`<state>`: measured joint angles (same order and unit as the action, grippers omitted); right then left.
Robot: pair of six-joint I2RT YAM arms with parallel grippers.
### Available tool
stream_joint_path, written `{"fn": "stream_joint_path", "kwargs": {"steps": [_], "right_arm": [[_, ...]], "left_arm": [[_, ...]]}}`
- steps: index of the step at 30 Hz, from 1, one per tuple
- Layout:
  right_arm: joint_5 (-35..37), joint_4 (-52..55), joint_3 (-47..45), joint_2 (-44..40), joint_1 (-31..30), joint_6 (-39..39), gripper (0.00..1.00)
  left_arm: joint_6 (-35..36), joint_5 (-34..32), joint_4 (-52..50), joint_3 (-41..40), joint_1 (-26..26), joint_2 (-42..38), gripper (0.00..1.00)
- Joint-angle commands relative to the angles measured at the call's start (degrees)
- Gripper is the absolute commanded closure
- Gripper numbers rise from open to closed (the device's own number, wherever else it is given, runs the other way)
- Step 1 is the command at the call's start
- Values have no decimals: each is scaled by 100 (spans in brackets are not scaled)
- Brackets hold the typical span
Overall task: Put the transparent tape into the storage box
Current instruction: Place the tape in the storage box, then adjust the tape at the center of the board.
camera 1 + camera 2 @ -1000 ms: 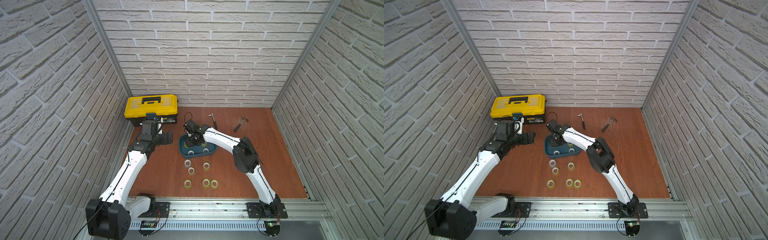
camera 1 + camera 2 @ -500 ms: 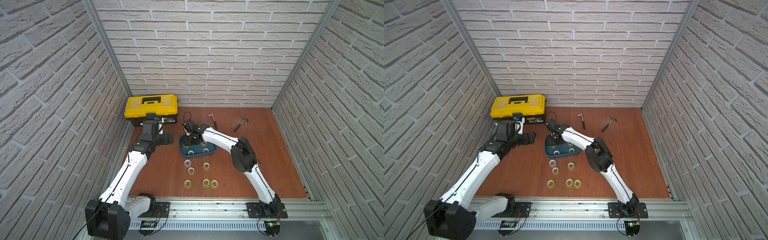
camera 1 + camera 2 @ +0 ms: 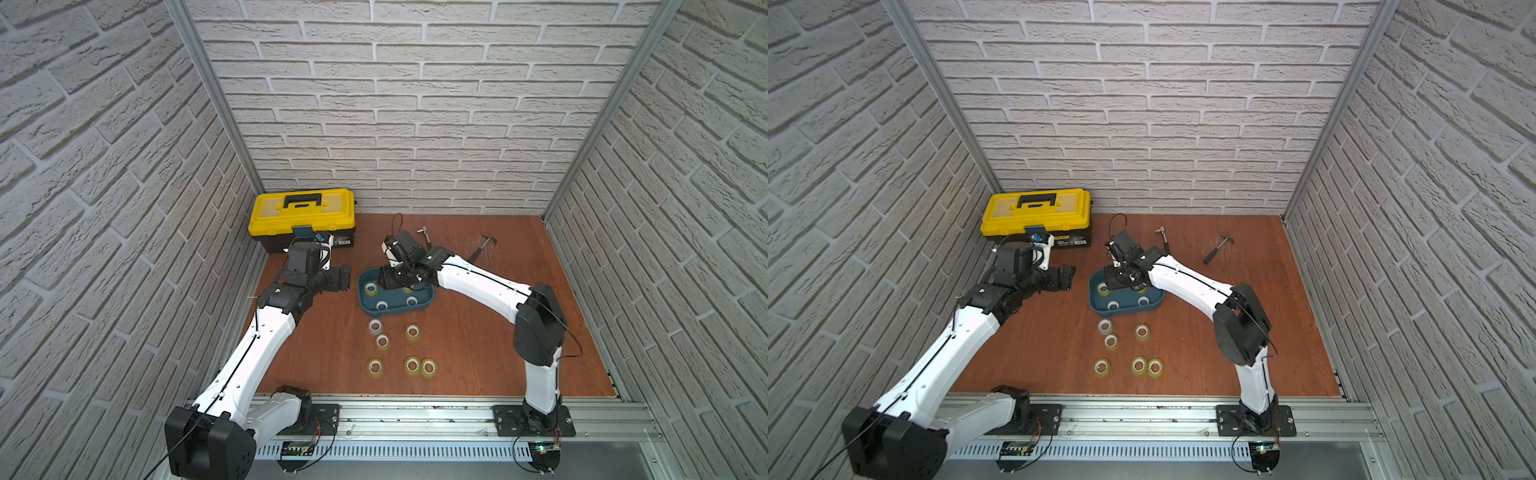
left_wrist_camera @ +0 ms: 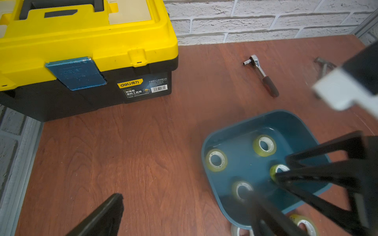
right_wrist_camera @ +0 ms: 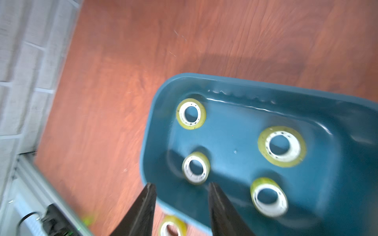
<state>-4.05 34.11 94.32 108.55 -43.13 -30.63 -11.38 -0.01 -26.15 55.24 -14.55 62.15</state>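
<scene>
The storage box is a shallow teal tub in the middle of the table. Several rolls of transparent tape lie flat inside it. My right gripper hangs over the box's left half, open, with nothing between its fingers. One roll lies just beyond its tips. Several more rolls lie on the table in front of the box. My left gripper hovers left of the box, open and empty.
A yellow-lidded black toolbox stands at the back left, close behind my left wrist. A ratchet and a hammer lie at the back. The aluminium rail runs along the front edge.
My right gripper's jaws have gone from nearly shut to open above the storage box. The left arm has hardly moved.
</scene>
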Motion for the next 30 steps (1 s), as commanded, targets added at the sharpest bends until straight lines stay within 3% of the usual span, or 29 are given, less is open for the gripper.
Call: {"fn": "stream_joint_path", "kwargs": {"steps": [1,14,22,30], "right_arm": [[130,-340,-690,-680,-45,123,53],[509,-738,-3576,-2934,-81,73,56],[394,-1070,-4335,-3088,-85,-208,57],[328,-1591,-4629,-2656,-194,-564,57]], "left_arm": [[101,-79,167,49,-97,-70,2],[82,-372,249,-23,-87,-234,2],[109,-373,148,58,-119,-81,2],[118,-368,163,48,-152,-83,2]]}}
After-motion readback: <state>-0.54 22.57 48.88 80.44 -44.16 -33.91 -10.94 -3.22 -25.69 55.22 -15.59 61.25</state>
